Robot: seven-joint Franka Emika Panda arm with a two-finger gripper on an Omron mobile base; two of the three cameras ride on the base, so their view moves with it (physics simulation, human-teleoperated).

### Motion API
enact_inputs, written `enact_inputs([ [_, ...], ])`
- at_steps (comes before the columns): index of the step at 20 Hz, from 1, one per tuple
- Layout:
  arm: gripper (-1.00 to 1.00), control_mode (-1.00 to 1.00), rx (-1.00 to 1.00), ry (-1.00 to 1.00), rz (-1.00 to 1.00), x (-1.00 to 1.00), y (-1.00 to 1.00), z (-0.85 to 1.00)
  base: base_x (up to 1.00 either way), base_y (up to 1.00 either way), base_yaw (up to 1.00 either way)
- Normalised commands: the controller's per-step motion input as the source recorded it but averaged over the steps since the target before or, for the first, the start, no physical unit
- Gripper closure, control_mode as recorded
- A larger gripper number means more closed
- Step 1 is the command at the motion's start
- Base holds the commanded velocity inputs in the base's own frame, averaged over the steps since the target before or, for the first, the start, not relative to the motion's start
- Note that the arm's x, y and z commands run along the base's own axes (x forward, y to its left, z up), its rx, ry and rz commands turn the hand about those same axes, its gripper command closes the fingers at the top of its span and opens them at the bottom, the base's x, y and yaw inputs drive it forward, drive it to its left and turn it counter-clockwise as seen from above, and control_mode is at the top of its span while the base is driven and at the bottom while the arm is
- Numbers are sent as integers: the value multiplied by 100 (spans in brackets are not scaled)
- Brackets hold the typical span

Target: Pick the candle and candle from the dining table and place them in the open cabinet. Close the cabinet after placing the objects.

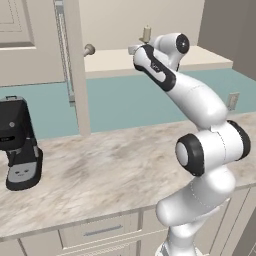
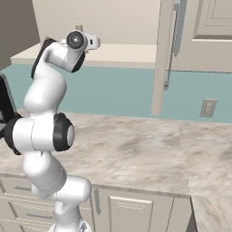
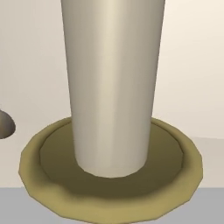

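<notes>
A cream candle [image 3: 111,87] on a brass dish fills the hand view at very close range, upright in my gripper above the pale shelf of the open cabinet [image 1: 112,61]. From the left base view the candle [image 1: 146,34] is just behind the hand, and its tip [image 2: 79,27] pokes up over the left part of the hand. My gripper [image 1: 134,49] reaches over the shelf and is closed on the candle's holder; its fingertips are hidden. A small rounded grey-brown thing [image 1: 89,49] stands further left on the shelf; I cannot tell what it is. The dining table is out of view.
The cabinet door [image 1: 75,70] stands open edge-on with its grey bar handle, left of the arm. Below is a marble-look worktop [image 1: 115,170] with a black coffee machine [image 1: 19,145] at its left end. A wall outlet [image 1: 232,101] sits on the teal backsplash.
</notes>
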Motion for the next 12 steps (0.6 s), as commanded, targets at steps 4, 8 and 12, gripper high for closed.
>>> enact_inputs([
  [4,100,-100,0,0,1,31,0,-16,0,0,0],
  [8,100,-100,0,0,0,30,0,-22,0,0,0],
  [12,100,-100,-7,0,0,23,0,-39,0,0,0],
])
